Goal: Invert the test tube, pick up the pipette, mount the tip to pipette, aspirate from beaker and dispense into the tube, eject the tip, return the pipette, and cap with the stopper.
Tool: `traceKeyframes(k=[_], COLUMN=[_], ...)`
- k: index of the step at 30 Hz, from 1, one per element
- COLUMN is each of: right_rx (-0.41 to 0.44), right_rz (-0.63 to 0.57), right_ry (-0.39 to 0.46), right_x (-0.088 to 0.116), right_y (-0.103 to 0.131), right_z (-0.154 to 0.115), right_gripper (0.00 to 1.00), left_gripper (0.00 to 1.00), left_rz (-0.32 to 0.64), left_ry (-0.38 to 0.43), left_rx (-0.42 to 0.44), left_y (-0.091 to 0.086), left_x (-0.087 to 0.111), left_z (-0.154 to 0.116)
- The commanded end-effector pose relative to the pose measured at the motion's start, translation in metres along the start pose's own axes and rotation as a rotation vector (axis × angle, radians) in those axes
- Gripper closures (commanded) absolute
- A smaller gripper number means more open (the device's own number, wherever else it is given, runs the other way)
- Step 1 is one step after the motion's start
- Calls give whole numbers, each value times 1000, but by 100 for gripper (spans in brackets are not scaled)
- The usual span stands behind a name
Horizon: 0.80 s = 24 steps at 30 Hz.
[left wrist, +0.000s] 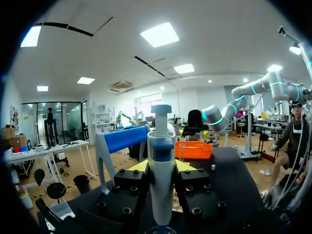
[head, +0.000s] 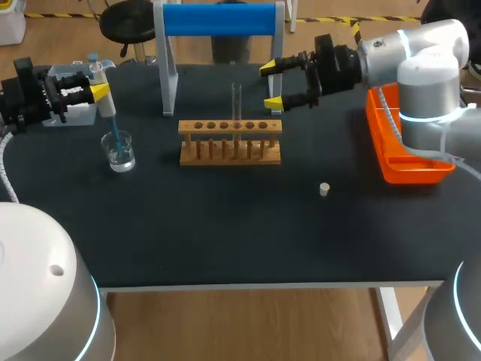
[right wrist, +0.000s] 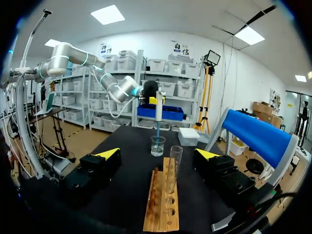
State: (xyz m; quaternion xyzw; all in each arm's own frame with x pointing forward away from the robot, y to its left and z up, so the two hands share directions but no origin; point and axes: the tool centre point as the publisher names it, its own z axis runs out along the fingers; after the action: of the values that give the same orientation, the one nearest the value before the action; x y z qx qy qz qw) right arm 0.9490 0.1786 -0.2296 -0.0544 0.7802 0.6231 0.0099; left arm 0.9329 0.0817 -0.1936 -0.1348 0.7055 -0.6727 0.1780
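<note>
Stopper, small and pale, lies alone on the black bench, nearest the robot and well apart from everything else.

Beyond it stands the wooden rack, with six holes in a row. The test tube stands upright in the fourth hole counted from the left arm's side.

The right gripper hovers just beyond the rack on the right arm's side. Its fingers are spread wide and grasp nothing. In the right wrist view the tube rises ahead of the gap, touching neither finger.

Toward the left arm's side sits the glass beaker, holding clear liquid. The pipette stands over it, its blue tip reaching down into the beaker. The left gripper is clenched on the pipette's body from both sides, as the left wrist view confirms.

An orange tray rests at the bench's right edge under the right arm. A stand with a blue roll rises at the far edge.
</note>
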Motion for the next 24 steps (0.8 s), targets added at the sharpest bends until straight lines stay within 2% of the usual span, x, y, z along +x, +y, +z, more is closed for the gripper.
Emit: traceKeyframes(k=[1,10,24], right_rx=[12,50,113], right_rz=[5,21,20], right_ry=[5,4,5], right_x=[-7,-18,-27], right_y=[-11,-30,-41], right_z=[12,30,55], right_gripper=[0,0,0], left_gripper=[100,100,100], left_rz=[1,1,1], left_ry=[1,1,1], left_rx=[0,0,0], left_y=[0,0,0], left_x=[1,1,1], left_z=[-1,-1,-1])
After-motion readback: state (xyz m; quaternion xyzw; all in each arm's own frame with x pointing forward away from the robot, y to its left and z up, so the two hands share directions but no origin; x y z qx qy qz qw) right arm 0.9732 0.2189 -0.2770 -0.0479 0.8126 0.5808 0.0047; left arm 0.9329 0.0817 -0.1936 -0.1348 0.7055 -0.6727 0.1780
